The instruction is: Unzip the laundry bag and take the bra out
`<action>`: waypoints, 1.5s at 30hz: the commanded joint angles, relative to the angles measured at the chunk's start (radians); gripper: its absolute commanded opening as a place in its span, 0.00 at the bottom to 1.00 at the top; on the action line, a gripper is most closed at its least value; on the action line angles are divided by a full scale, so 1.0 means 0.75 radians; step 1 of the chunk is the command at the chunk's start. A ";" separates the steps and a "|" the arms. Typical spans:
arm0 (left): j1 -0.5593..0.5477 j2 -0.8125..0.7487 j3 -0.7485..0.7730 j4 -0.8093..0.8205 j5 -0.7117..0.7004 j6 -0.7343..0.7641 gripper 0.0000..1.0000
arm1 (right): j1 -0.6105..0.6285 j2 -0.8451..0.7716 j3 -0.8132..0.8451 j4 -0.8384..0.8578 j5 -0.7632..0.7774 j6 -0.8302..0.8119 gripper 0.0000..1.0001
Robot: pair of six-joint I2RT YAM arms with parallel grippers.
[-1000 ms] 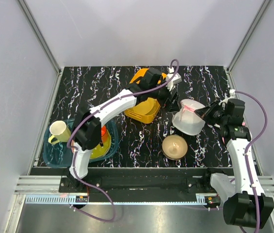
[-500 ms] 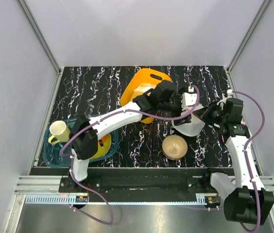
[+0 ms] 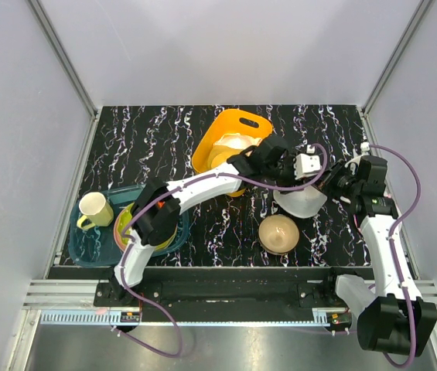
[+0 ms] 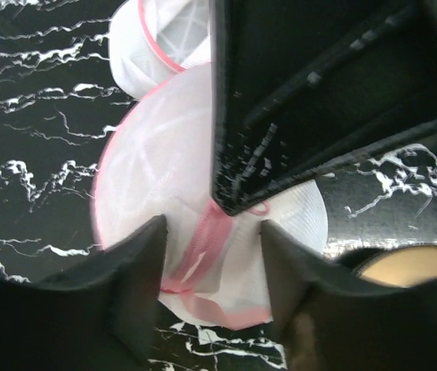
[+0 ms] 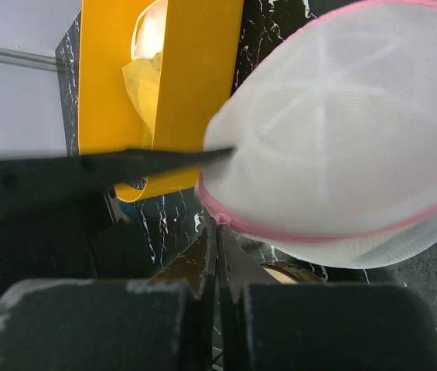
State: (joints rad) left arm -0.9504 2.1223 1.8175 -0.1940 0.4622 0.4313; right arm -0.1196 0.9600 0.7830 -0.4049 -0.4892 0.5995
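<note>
The laundry bag [image 3: 299, 199] is a white mesh drum with pink zip trim, lying right of centre on the black marbled table. My right gripper [image 3: 330, 184] is shut on its pink trim at the right edge; in the right wrist view the closed fingertips [image 5: 218, 232] pinch the trim below the bag [image 5: 342, 139]. My left gripper [image 3: 308, 174] hovers over the bag's top. In the left wrist view it [image 4: 214, 232] is open, its fingers [image 4: 133, 286] either side of the pink zip strip [image 4: 203, 247] without touching it. The bra is partly in view in the yellow container.
A yellow container [image 3: 230, 147] stands just behind the left arm. A tan bowl [image 3: 278, 232] sits in front of the bag. At the left, a teal tray [image 3: 87, 251] holds a cream cup [image 3: 94, 209] and a yellow-green bowl [image 3: 156, 228].
The left arm has swung right from the yellow container to above the bag, and its jaws have narrowed by more than half. The right gripper has kept its pinch on the trim.
</note>
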 commanded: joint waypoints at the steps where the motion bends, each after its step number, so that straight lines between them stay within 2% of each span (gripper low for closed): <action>1: -0.005 0.023 0.125 0.048 -0.027 -0.010 0.00 | 0.008 -0.040 0.001 0.047 0.014 -0.008 0.00; 7: 0.030 -0.028 0.036 -0.007 0.012 0.006 0.00 | -0.014 -0.081 -0.048 0.023 0.157 -0.042 0.00; 11: 0.087 -0.142 -0.102 0.044 0.010 0.012 0.00 | -0.149 -0.116 -0.107 0.012 0.180 -0.020 0.00; 17: 0.191 -0.218 -0.241 0.126 -0.007 -0.043 0.00 | -0.205 -0.151 -0.177 -0.014 0.202 -0.030 0.00; 23: 0.279 -0.224 -0.288 0.255 0.071 -0.166 0.00 | -0.205 -0.177 -0.187 -0.012 0.139 0.000 0.00; 26: 0.277 -0.173 -0.211 0.242 0.110 -0.223 0.00 | -0.205 -0.194 -0.185 0.018 0.076 0.037 0.00; 27: 0.275 -0.159 -0.127 0.208 0.148 -0.231 0.12 | -0.205 -0.194 -0.177 0.022 0.055 0.051 0.00; 28: 0.275 -0.146 -0.082 0.110 0.183 -0.246 0.44 | -0.205 -0.196 -0.171 0.022 0.047 0.054 0.00; 29: 0.273 -0.161 -0.055 0.087 0.206 -0.311 0.59 | -0.205 -0.194 -0.165 0.024 0.043 0.056 0.00; 31: 0.271 -0.222 -0.114 0.131 0.206 -0.336 0.75 | -0.205 -0.194 -0.142 0.012 0.027 0.056 0.00; 32: 0.263 -0.313 -0.177 0.176 0.172 -0.317 0.88 | -0.205 -0.198 -0.134 0.012 0.018 0.056 0.00; 34: 0.253 -0.391 -0.308 0.295 0.149 -0.291 0.94 | -0.205 -0.208 -0.111 0.004 -0.002 0.056 0.00; 36: 0.226 -0.425 -0.319 0.310 0.167 -0.276 0.96 | -0.205 -0.214 -0.095 -0.006 -0.008 0.054 0.00; 40: 0.130 -0.357 -0.229 0.192 0.124 -0.195 0.95 | -0.205 -0.214 -0.081 -0.014 -0.027 0.049 0.00; 43: 0.022 -0.263 -0.117 0.085 -0.019 -0.056 0.91 | -0.205 -0.216 -0.074 -0.027 -0.033 0.045 0.00; 45: -0.035 -0.245 -0.096 0.091 -0.097 0.008 0.88 | -0.205 -0.223 -0.072 -0.037 -0.035 0.043 0.00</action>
State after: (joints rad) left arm -0.8955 1.8915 1.6825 -0.0982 0.4957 0.3092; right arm -0.2691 0.8146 0.6815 -0.4225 -0.4881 0.6338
